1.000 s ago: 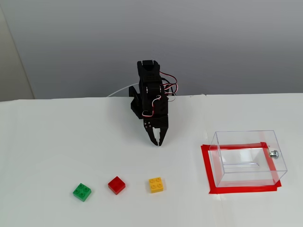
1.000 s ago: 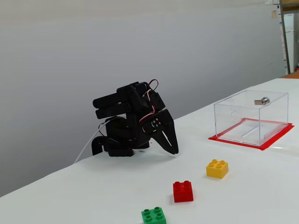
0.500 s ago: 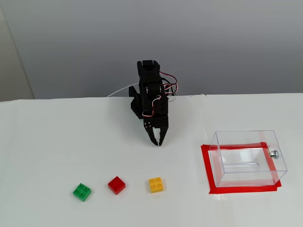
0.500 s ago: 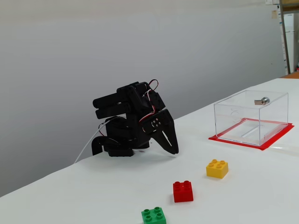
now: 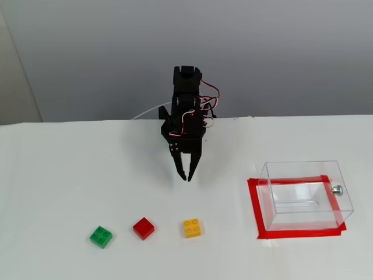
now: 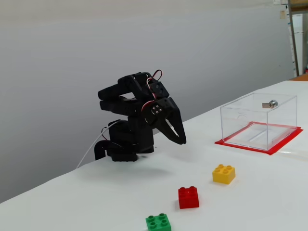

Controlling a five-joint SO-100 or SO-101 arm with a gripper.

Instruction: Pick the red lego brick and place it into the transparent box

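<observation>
The red lego brick (image 5: 143,228) (image 6: 188,198) lies on the white table, between a green brick and a yellow one. The transparent box (image 5: 303,195) (image 6: 257,120) stands open-topped on a red tape frame to the right, with a small silver knob (image 5: 336,188) on its side. My black gripper (image 5: 186,177) (image 6: 181,141) hangs above the table, pointing down, well behind the red brick and apart from it. Its fingers look shut with nothing between them.
A green brick (image 5: 101,236) (image 6: 158,223) sits left of the red one in both fixed views, and a yellow brick (image 5: 192,227) (image 6: 224,173) sits right of it. Red tape (image 5: 254,210) outlines the box. The arm's base stands at the table's back edge by a grey wall.
The arm has lifted off its low resting pose, and the gripper has risen and swung slightly left. The bricks and box have not moved.
</observation>
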